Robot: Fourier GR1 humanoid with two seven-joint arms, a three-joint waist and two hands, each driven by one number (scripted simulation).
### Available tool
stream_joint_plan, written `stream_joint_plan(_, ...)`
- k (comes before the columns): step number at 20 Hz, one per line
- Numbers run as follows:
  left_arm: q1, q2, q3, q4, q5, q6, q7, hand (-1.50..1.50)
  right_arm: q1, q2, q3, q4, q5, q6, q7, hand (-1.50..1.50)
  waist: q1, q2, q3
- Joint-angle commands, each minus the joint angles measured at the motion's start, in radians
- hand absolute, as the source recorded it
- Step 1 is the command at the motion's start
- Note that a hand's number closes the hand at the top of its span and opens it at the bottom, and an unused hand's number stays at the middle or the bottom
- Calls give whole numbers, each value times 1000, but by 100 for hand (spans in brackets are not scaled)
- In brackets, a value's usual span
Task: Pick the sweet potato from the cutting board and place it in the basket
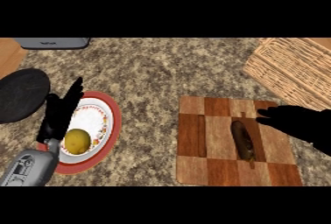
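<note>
The basket (291,65) at two o'clock runs out past the right edge. A grey box (51,42) at eleven o'clock shows only its lower strip, too little to name. The black disc (22,94) at nine o'clock is cut by the left edge. The left hand (61,113) covers the nine o'clock rim of the plate (116,118). The right hand (294,120) hides the board (194,131) edge toward two o'clock and is itself cut off at three o'clock.

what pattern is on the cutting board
The cutting board is a checkerboard of light and dark brown wood squares, best seen in the head view.
</note>
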Motion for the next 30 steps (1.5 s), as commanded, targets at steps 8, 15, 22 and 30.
stream_joint_plan(8,-63,-70,52,63,-64,-32,-5,0,48,122,-75,-25,179,-29,-48,-150,2,2,1)
stream_joint_plan(15,-5,-38,98,-37,-61,-92,51,0,85,232,60,74,375,-125,-128,-150,8,2,1)
stream_joint_plan(22,-8,-65,123,-8,-103,-100,16,0,113,260,90,271,531,-278,-312,-150,7,2,1)
stream_joint_plan(30,23,-130,112,-90,-165,-85,70,0,60,295,53,374,609,-288,-407,-150,8,2,1)
